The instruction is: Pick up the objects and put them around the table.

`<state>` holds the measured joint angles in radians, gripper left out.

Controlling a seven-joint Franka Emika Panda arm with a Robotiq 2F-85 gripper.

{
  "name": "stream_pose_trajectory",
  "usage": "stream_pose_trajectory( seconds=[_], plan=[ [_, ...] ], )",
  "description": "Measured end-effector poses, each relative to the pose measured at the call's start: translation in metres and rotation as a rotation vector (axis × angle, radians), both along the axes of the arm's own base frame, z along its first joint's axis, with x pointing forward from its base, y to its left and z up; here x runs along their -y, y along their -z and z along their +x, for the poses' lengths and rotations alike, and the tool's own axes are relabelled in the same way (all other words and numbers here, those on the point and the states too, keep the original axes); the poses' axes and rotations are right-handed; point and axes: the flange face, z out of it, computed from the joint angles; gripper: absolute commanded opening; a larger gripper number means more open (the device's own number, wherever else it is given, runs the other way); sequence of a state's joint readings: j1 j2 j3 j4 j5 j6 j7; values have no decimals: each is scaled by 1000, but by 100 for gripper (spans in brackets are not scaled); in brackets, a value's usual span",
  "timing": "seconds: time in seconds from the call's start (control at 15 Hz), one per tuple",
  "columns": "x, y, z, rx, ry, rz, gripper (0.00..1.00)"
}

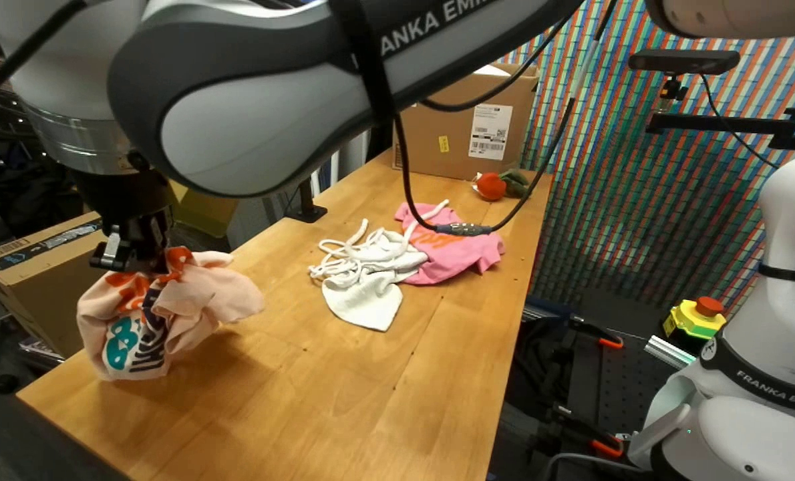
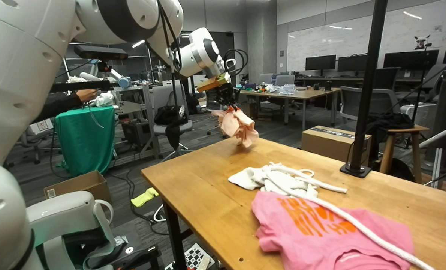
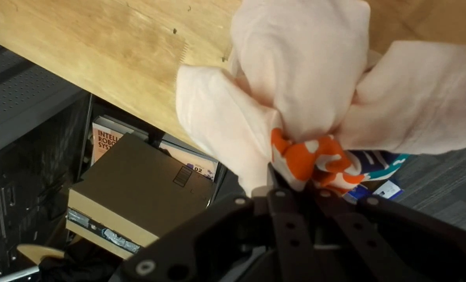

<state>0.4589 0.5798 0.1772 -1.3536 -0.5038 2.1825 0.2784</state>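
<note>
Clamps the gripper tight on a peach cloth, pinched in by its orange print in the wrist view. Holds it bunched, hanging over one end of the wooden table; cannot tell touching from hovering at its lowest fold. Past that, in an exterior view, has a white cloth touching a pink shirt, with a white cord laid across the pink. Farther along, has a red-and-green item, then, at the far end, a cardboard box with a white label.
</note>
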Motion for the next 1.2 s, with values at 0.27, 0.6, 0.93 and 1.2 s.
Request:
stream_pose_trajectory(
  seconds=[0.27, 0.6, 0.93, 1.2],
  plan=[
    [-8, 8, 18, 14, 16, 17, 42],
    [-9, 5, 28, 35, 27, 25, 80],
    [10, -3, 35, 29, 79, -8, 100],
    [56, -2, 47, 9, 173, -53, 100]
  ],
)
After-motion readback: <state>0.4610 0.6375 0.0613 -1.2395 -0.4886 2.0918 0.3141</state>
